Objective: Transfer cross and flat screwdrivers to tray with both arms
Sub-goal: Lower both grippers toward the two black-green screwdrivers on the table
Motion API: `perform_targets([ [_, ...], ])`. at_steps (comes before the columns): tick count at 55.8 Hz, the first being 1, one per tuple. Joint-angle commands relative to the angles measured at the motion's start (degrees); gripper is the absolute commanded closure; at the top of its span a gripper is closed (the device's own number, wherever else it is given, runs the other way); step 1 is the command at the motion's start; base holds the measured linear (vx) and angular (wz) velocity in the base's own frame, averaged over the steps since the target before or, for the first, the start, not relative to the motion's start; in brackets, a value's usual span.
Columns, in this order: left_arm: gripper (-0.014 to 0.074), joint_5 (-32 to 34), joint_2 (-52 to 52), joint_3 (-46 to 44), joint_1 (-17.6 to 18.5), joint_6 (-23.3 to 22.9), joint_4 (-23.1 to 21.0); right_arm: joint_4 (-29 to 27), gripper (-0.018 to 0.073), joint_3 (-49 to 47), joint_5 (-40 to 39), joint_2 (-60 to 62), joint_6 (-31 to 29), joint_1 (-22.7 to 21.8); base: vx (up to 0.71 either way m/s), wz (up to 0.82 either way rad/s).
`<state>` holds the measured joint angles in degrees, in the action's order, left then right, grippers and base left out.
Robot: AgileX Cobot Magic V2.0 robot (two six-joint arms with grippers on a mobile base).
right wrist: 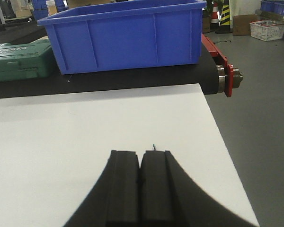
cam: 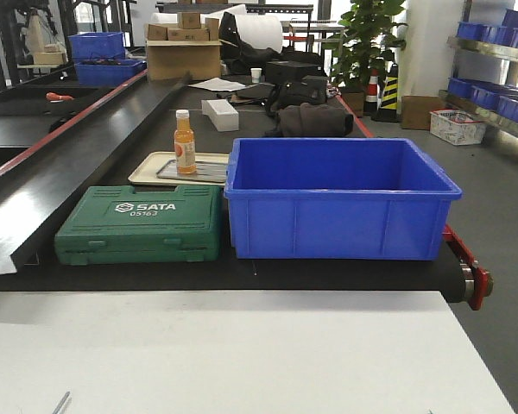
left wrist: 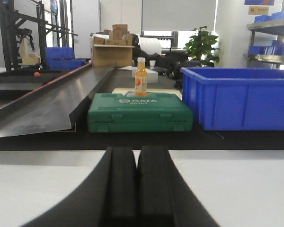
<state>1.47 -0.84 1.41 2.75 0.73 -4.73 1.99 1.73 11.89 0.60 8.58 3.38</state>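
Both left fingers point(left wrist: 123, 179) and right fingers point(right wrist: 125, 179) are pressed together, holding nothing, over the white desk point(cam: 242, 345). Only the screwdrivers' tips are in view; I'd guess they're stiff and light, best gripped by the handles.

Industrial workshop, conveyor belt point(cam: 268, 276), blue bin point(cam: 341, 203), green tool case point(cam: 142, 226), storage shelving point(cam: 492, 52)

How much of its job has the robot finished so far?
Nothing looks done yet. The tray holds only an orange bottle, and only the screwdrivers' tips are in view. Nothing is in hand: the left fingers and right fingers are shut on nothing above the white table. The green tool case is closed. Picking up both screwdrivers and moving them is all left to do.
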Motion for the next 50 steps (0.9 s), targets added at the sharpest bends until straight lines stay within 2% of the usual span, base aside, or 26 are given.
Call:
perform_targets([
  [1, 0.0601, 7.1, 0.1, -2.1, 0.2, -0.7, -0.1, 0.5, 0.0567, 0.4, -7.9, 0.3, -0.2, -0.3, 0.00, 0.00],
  [6, 0.0599, 11.0, 0.1, -2.3, 0.2, -0.7, -0.1, 0.5, 0.0567, 0.4, -16.5, 0.3, -0.1, -0.3, 0.00, 0.00],
  [9, 0.0596, 10.4, 0.3, -3.4, 0.2, -0.7, -0.1, 0.5, 0.0567, 0.2, -22.8, 0.3, -0.1, -0.3, 0.00, 0.00],
  [12, 0.0592, 8.5, 1.1, -5.5, 0.2, -0.7, -0.1, 0.5, 0.0567, -0.9, -25.7, 0.1, -0.1, -0.3, 0.00, 0.00],
  [27, 0.0535, 4.9, 15.0, -20.7, 0.2, 0.1, 0.0, 0.5, 0.0561, -14.8, -14.5, -12.0, -0.1, -0.3, 0.00, 0.00],
  [36, 0.0482, 4.7, 27.0, -23.1, 0.2, 0.0, 0.0, 0.5, 0.0529, -17.2, -13.2, -22.3, -0.2, -0.3, 0.00, 0.00],
  [42, 0.0423, 3.6, 34.3, -23.1, 0.2, 0.0, 0.0, 0.5, 0.0460, -17.2, -13.0, -28.3, -0.2, -0.3, 0.00, 0.00],
  [50, 0.0292, 2.8, 43.1, -23.1, 0.2, 0.0, 0.0, 0.5, 0.0283, -17.2, -13.3, -36.0, -0.2, -0.3, 0.00, 0.00],
])
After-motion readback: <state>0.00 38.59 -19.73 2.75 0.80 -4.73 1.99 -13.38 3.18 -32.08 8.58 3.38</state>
